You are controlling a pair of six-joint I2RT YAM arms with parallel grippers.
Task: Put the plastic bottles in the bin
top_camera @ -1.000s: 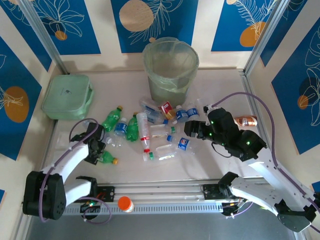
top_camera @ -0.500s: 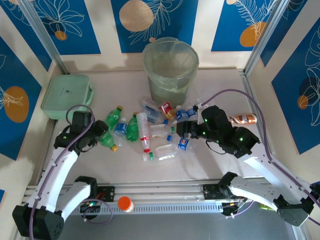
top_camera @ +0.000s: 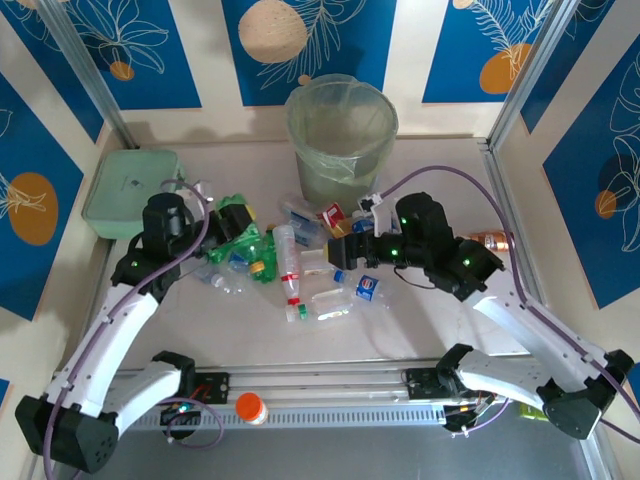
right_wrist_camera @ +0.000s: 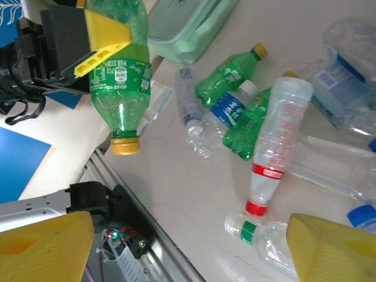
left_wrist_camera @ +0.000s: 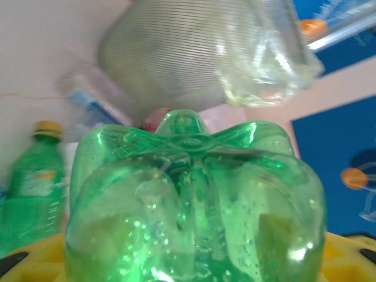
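The left gripper (top_camera: 236, 225) is clamped on a translucent green bottle (right_wrist_camera: 119, 76) with a yellow cap and lobed base. The right gripper's (right_wrist_camera: 191, 249) fingers stand wide apart above a clear bottle (right_wrist_camera: 271, 138).

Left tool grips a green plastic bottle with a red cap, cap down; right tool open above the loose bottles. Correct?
No: the cap of the green plastic bottle in the left tool is yellow, not red, as the right wrist view shows. It does point down, and the right tool is open above the loose bottles.
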